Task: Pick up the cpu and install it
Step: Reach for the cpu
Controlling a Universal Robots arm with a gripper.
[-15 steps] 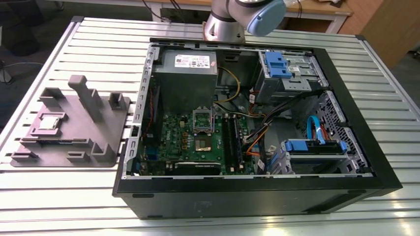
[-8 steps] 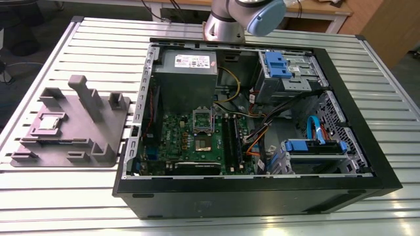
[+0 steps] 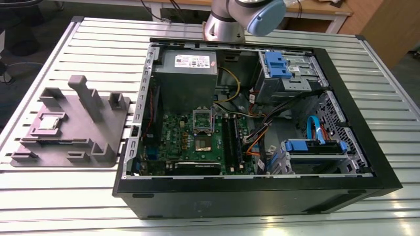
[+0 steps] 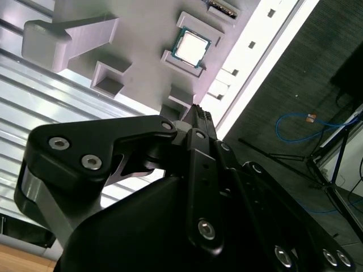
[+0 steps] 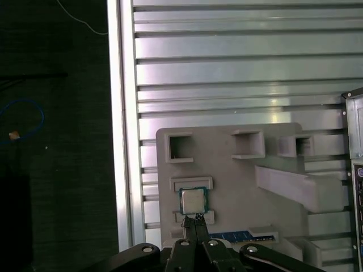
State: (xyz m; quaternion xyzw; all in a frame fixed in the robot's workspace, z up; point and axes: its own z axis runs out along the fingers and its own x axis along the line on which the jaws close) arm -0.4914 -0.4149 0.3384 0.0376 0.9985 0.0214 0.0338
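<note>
Cpu (image 5: 193,199) flat, silver top upward.

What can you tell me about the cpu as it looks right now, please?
The cpu is a small flat square chip with a pale silver-grey metal top and a thin darker rim. It lies flat, top up, in a shallow framed recess of the grey holder, which rests on the slatted table to the exterior view's left of the open computer case. Only the holder touches it.
</note>
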